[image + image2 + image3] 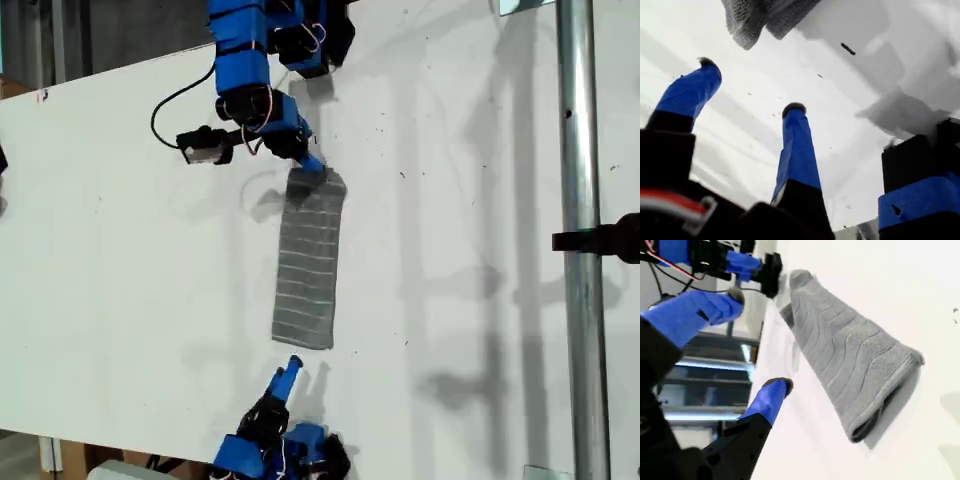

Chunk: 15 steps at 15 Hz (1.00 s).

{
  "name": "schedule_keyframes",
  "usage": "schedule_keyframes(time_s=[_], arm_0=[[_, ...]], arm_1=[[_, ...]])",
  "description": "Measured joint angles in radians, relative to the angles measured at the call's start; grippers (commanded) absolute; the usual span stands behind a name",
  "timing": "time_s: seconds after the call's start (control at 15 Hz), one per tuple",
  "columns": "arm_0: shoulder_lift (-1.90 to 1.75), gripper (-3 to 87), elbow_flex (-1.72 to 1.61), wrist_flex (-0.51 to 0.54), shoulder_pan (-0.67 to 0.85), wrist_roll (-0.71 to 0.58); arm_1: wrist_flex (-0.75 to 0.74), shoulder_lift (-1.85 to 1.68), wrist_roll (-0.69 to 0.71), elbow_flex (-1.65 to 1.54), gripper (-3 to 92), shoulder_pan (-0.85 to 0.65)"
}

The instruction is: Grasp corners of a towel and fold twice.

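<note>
Hovering just short of the towel's [308,265] near end, the second gripper [759,340] has its jaws spread and empty. Grey with thin white stripes, the towel lies on the white table [480,300] folded into a long narrow strip. Its far end is rumpled. There the first gripper [751,85] stands, jaws spread too, with the cloth just beyond its fingertips.

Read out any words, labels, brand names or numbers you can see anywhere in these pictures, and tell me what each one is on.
None: no readable text shows in any view.
The towel bears only white stripes.
The table shows only small dark specks, no lettering.
The blue tape on both claws is unprinted.
</note>
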<state>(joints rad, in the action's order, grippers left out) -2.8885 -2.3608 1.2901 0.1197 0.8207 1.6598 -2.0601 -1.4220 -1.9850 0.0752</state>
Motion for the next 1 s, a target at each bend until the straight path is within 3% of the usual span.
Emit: schedule_keyframes(time_s=[0.13,0.2,0.4,0.47,0.67,1.0], arm_0=[[-0.308,17.2,-0.256,-0.121,-0.123,0.064],[-0.459,17.7,-0.379,-0.129,-0.179,0.101],[-0.572,17.4,-0.492,-0.124,-0.259,0.133],[-0.578,17.3,-0.517,-0.123,-0.261,0.14],[-0.58,17.3,-0.535,-0.121,-0.261,0.149],[-0.58,17.3,-0.577,-0.123,-0.268,0.181]], arm_1=[[-0.178,-0.416,-0.187,-0.383,23.7,0.089],[-0.206,-0.664,-0.276,-0.586,23.8,0.141],[-0.245,-1.123,-0.319,-0.891,37.8,0.11],[-0.252,-1.167,-0.29,-0.908,37.7,0.051],[-0.382,-1.131,-0.129,-0.913,35.7,-0.107],[-0.997,-0.278,-0.091,-0.822,34.5,-0.149]])
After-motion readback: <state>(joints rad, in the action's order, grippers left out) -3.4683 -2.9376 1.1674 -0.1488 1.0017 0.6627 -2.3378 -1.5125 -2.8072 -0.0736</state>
